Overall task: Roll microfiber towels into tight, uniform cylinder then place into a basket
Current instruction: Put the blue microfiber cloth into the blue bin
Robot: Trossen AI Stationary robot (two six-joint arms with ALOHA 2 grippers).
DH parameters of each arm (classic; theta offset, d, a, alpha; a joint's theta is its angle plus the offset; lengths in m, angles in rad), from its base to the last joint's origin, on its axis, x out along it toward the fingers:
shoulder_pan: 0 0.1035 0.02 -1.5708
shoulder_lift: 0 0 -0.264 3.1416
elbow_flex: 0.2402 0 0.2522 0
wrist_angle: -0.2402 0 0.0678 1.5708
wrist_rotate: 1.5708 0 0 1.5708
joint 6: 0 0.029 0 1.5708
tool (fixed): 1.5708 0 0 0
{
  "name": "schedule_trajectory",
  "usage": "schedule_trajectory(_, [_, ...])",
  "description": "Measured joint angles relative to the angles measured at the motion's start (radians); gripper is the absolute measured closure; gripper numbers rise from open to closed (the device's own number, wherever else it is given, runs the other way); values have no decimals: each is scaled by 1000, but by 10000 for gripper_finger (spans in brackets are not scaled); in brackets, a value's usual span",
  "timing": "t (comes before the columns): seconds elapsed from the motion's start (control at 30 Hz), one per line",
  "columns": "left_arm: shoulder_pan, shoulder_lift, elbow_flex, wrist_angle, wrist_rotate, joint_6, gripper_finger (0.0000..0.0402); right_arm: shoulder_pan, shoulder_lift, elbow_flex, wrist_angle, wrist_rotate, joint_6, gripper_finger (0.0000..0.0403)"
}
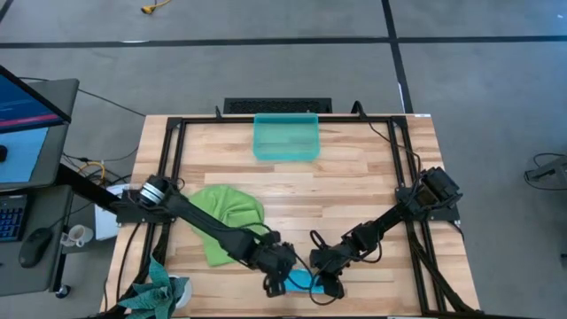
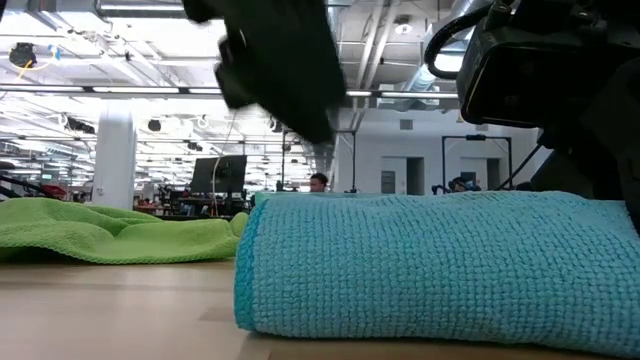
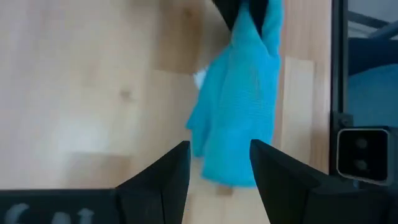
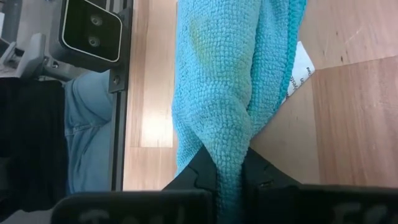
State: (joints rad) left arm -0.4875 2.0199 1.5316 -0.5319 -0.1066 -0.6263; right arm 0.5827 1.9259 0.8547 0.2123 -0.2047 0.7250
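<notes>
right gripper (image 4: 230,171): pinched on one end of the blue towel (image 4: 230,81)
left gripper (image 3: 219,163): fingers spread, towel's other end just beyond the tips, no contact
blue towel: front table edge
green towel (image 1: 229,217): flat beside left arm
basket (image 1: 286,137): far edge

The blue towel (image 1: 303,282) is laid rolled at the table's near edge, one end pinched. The green towel (image 1: 229,217) is left loosely crumpled at mid-left. The teal basket (image 1: 286,137) is set upright at the far edge.
</notes>
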Motion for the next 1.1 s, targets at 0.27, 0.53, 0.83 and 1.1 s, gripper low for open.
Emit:
schedule_trajectory(0.27, [-66, -158, -79, -141, -202, 11, 242, 0, 0, 0, 2, 2, 0, 363])
schedule_trajectory(0.53, [-85, -173, -423, 537, -111, 36, 242, 0, 0, 0, 3, 2, -18, 363])
schedule_trajectory(0.83, [-43, -167, -488, 750, -115, 26, 241, 0, 0, -1, 6, 1, -18, 362])
schedule_trajectory(1.1, [-42, -79, -483, 825, -78, -74, 205, 0, 1, -1, 11, 1, -25, 362])
